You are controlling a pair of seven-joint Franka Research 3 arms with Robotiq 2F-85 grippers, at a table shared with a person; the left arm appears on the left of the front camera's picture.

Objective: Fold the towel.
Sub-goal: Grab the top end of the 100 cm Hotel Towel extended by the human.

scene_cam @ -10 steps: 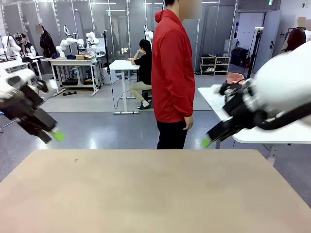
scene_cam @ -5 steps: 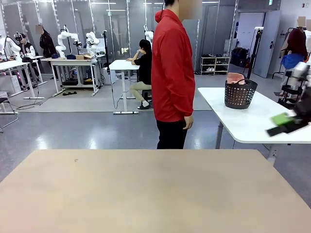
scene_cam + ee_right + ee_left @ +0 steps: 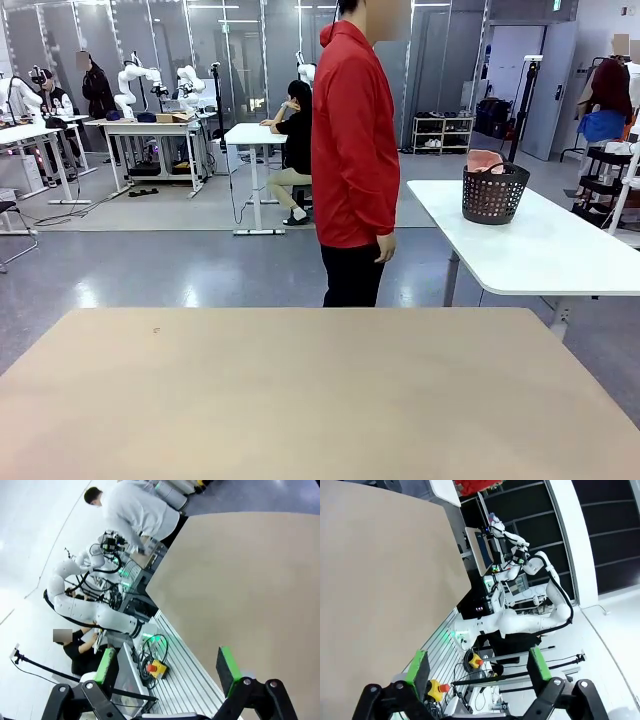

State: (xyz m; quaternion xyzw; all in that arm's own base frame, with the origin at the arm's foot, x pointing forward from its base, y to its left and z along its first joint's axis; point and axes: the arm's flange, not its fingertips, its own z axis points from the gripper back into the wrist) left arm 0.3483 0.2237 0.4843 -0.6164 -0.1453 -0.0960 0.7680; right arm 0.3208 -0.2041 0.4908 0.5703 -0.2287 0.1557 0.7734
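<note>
Left gripper [image 3: 477, 667] jaws wide, empty, hung off table [image 3: 380, 580] edge | right gripper [image 3: 167, 669] same deal | towel [image 3: 485, 160] looked stuffed in basket [image 3: 493, 195] on side table [image 3: 540, 260], well apart | guess: parked clear so person [image 3: 355, 150] could lay it out

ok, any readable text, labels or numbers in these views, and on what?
No text here can be read.
Small green sign over the far doorway, front view: too small to read.
Screen beyond the table edge, left wrist view: blurred.
Red stop button on its yellow base, right wrist view: no legible marking.
</note>
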